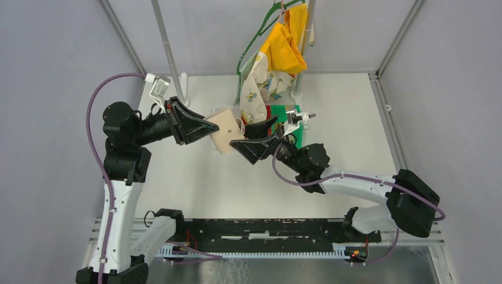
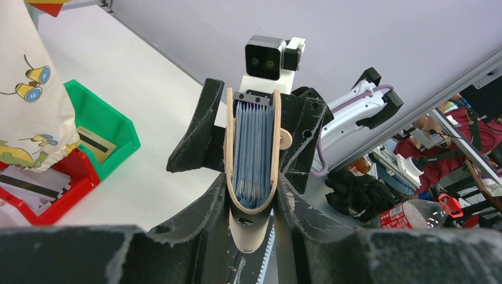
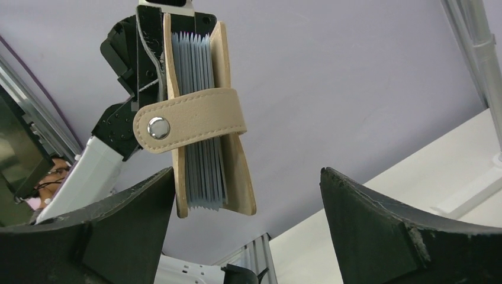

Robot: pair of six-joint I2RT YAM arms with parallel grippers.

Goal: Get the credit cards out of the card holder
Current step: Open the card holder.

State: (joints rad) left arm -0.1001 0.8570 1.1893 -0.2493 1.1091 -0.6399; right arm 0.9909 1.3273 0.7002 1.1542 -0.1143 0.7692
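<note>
Card holder (image 3: 237,171), tan, held on edge in the air above the white counter (image 1: 195,177), its snap tab (image 3: 195,118) lying unbuttoned across the stack of clear sleeves (image 3: 195,65) (whether credit cards sit in them cannot be read here). The left end effector (image 1: 207,129) is clamped narrowly on the holder's spine end. The right end effector (image 3: 254,231) stands wide and holds nothing, its fingers flanking the free end. Beyond lie a green bin (image 2: 112,127) holding one striped card (image 2: 95,145), and a red bin (image 2: 71,189). Hazards: with the tab unfastened, the sleeves can fan open. A tug on the tab may twist the holder out of its one-ended grip and drop it.
</note>
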